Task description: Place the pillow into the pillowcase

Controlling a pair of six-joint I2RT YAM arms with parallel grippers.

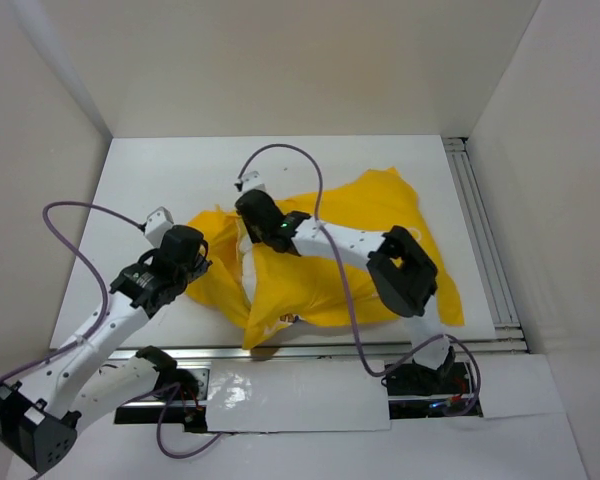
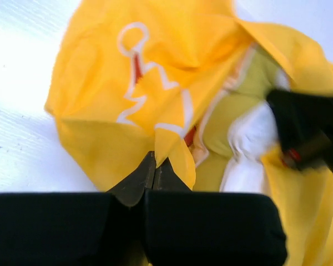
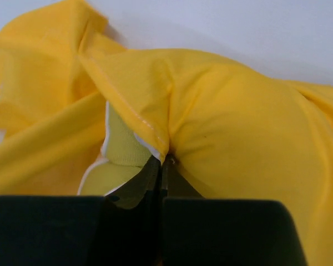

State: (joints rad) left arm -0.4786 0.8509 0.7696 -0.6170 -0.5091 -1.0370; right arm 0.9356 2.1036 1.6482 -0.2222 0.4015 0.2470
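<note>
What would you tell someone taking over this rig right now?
Left gripper: shut, pinching a fold of the pillowcase below its white-outlined print.
Right gripper: shut on the pillowcase hem at the opening.
The pillowcase lies crumpled in the middle of the table. The pillow shows white at the opening between the two grippers and seems partly inside.
Done: opening gripped on both sides, pillow apparently partway in.
Left: draw the case over the exposed pillow, then release.

White pillow [image 2: 248, 141] partly inside crumpled yellow pillowcase [image 1: 380, 215]
</note>
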